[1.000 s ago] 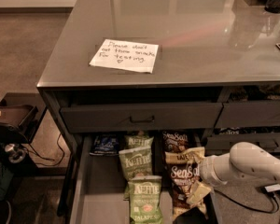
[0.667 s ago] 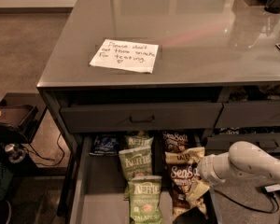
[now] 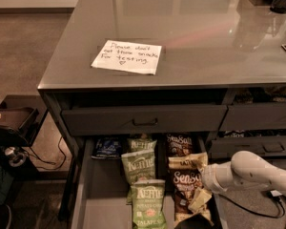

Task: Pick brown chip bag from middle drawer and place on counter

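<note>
The middle drawer [image 3: 96, 202] is pulled out below the counter [image 3: 209, 37]. Two brown chip bags lie in its right part: one at the back [image 3: 178, 144] and one nearer the front [image 3: 183, 184] with a cream top band. My white arm reaches in from the right. The gripper [image 3: 201, 198] sits low in the drawer, right over the lower right part of the front brown bag and hiding it. The counter bears a white handwritten note [image 3: 127, 57].
Three green Kettle bags [image 3: 139, 163] [image 3: 148, 210] lie left of the brown bags and a small dark-blue bag [image 3: 107, 147] at the back left. A shut drawer with a bar handle [image 3: 144, 121] overhangs the open one. Narrower drawers [image 3: 257, 147] stand at the right. Cables and gear [image 3: 12, 142] lie on the floor at the left.
Hardly anything differs. The arm and gripper have moved lower at the front brown bag, and the bags have not moved.
</note>
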Action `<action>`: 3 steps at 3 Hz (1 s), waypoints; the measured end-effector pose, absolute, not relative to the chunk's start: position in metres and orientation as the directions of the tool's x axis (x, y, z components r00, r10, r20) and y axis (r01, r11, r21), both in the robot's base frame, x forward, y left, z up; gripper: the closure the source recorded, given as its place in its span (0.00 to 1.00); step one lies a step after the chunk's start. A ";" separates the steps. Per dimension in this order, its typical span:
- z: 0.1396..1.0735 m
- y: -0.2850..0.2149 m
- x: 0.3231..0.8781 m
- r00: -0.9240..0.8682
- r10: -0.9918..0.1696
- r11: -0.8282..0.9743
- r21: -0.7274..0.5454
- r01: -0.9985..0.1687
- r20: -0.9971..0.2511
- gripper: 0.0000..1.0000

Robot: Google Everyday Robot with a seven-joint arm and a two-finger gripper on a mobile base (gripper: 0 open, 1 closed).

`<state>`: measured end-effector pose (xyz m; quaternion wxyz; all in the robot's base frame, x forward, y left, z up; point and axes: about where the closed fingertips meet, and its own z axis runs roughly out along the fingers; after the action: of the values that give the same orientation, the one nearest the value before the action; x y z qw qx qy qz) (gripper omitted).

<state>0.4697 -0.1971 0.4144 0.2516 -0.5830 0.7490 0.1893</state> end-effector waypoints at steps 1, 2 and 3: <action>0.399 -0.190 0.462 -0.219 -0.766 0.260 0.021 -0.965 -0.604 0.19; 0.403 -0.178 0.461 -0.215 -0.767 0.257 0.017 -0.966 -0.605 0.41; 0.422 -0.170 0.463 -0.186 -0.769 0.248 -0.017 -0.969 -0.612 0.65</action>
<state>0.4627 -0.1697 0.4218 0.2602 -0.5823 0.7459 0.1918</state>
